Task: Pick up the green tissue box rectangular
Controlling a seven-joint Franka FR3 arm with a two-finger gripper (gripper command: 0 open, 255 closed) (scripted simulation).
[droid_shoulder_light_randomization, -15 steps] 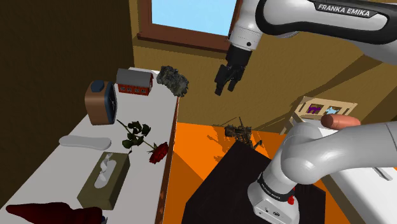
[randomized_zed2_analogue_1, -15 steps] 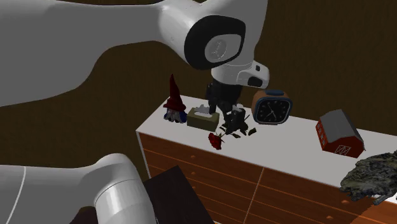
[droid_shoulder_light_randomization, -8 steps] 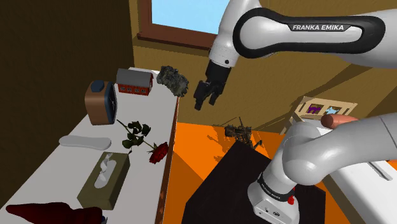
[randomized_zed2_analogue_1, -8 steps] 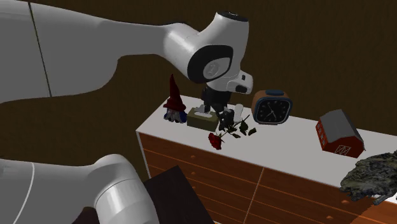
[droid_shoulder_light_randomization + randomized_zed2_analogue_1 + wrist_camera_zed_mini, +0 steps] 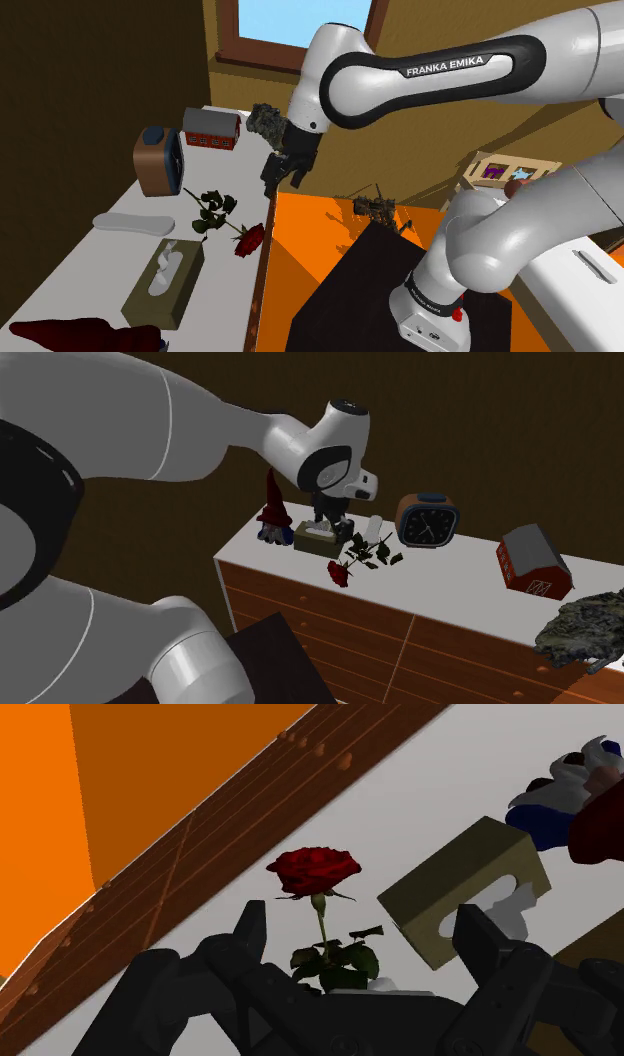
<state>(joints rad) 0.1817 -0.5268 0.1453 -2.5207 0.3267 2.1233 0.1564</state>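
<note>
Olive-green tissue box (image 5: 163, 284) lies flat on the white surface (image 5: 75, 265) of a brown dresser (image 5: 330, 637). A white tissue stands out of its top slot. In the shoulder view the box is at the near end of the surface, between a red rose (image 5: 248, 238) and a red-hatted gnome figure (image 5: 80, 335). Its long axis runs roughly from 1 o'clock to 7 o'clock in that view, about parallel to the front edge of the surface.

End effector (image 5: 283, 172) hangs in the air above the front edge of the surface, well apart from the box. In the shoulder view the box lies between 7 and 8 o'clock from the end effector, and lower down. The coming move is judged to be a travel along that bearing with a descent, passing near the rose.

End effector state: the two black fingers (image 5: 250, 932) stand spread wide. They hold nothing and touch nothing. In the wrist view the rose stem appears in the gap between them but lies far off on the surface. The box sits past the rose, towards the gnome figure.

Recommended grasp, as a judgement: turn the wrist until the line between the fingers crosses the long axis, then close on the two long side walls.
</note>
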